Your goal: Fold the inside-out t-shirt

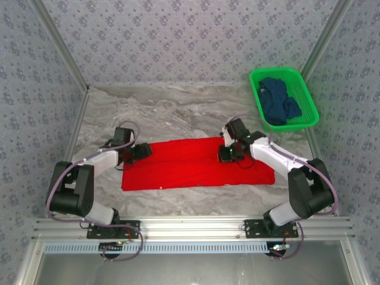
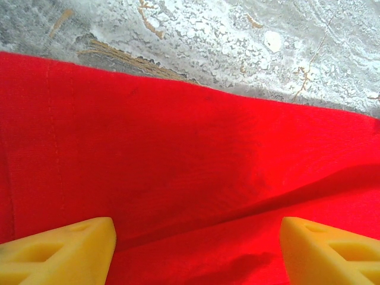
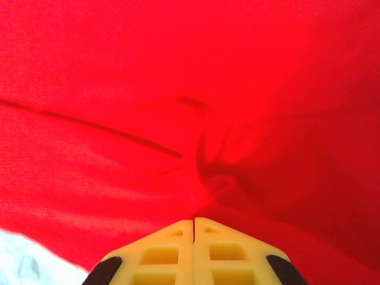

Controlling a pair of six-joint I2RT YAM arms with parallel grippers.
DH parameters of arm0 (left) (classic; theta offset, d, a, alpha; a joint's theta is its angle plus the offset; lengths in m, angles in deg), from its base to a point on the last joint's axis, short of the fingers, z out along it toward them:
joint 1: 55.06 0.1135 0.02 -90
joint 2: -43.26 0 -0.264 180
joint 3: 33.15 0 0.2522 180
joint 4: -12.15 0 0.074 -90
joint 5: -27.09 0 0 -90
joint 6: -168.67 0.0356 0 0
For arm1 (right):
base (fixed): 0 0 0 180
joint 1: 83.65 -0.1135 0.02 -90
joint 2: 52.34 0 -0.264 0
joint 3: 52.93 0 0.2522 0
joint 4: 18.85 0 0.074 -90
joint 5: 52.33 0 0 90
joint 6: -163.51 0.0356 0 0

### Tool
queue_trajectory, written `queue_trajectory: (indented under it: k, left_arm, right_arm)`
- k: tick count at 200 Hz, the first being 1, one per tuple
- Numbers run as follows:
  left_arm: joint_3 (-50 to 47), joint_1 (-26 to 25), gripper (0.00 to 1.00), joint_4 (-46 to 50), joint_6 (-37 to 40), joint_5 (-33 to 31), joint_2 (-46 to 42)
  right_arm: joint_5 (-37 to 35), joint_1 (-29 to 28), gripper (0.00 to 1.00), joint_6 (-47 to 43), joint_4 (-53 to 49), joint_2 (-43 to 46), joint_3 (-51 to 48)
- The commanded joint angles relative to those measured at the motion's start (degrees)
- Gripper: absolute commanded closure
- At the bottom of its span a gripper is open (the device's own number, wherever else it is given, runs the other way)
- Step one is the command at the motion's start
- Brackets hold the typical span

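**Q:** Left side first. What do you log?

**A:** My left gripper (image 2: pixel 196 255) has its jaws well apart, nothing between them. It hangs low over the end of the bright red cloth t-shirt (image 1: pixel 190 166) farthest from the green plastic basket (image 1: pixel 276 70).

**Q:** How does the shirt lie?

**A:** Flat on the grey marbled table (image 1: pixel 178 107), left of the basket and nearer the arm bases. Its long axis runs left to right.

**Q:** And the right arm?

**A:** My right gripper (image 3: pixel 194 237) is closed tight, with a pucker of red cloth drawn into its tips. I judge it pinched on the shirt's basket-side portion, well in from the far edge. The fold turns on that edge, but the right arm is not on it.

**Q:** What can't you see?

**A:** I can't see a print or lettering, tell collar from hem, or count the layers pinched. A dark navy-blue cloth garment (image 1: pixel 280 102) lies in the basket.
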Motion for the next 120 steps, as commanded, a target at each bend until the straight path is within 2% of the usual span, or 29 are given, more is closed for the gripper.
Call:
queue_trajectory:
  k: [1, 35, 62, 84, 94, 120]
  left_arm:
    - [0.15, -0.11, 0.27, 2.24, 1.28, -1.43, 0.86]
    - [0.47, -0.21, 0.27, 2.48, 1.37, -0.97, 1.05]
    - [0.68, -0.33, 0.27, 2.77, 1.55, -1.07, 0.78]
    - [0.68, -0.95, 0.26, 2.86, 1.64, -0.73, -0.63]
    - [0.63, -1.86, 0.26, 2.69, 1.53, -0.62, -1.85]
    - [0.41, -6.99, 0.26, 0.63, 0.62, -0.39, -6.14]
  right_arm:
    - [1.50, -3.63, 0.87, 2.63, -6.10, 0.87, -1.84]
    - [2.58, -5.11, 0.82, 0.99, -10.77, 6.55, -1.54]
    - [3.82, -3.81, 0.71, 0.22, -11.53, 10.29, -1.26]
    - [-2.56, 1.40, 0.64, 2.88, -12.39, 11.55, -0.52]
    - [-7.06, 5.81, 0.62, 4.78, -13.90, 11.51, -0.48]
    - [-14.65, 12.86, 0.57, 7.59, -14.96, 11.49, -1.78]
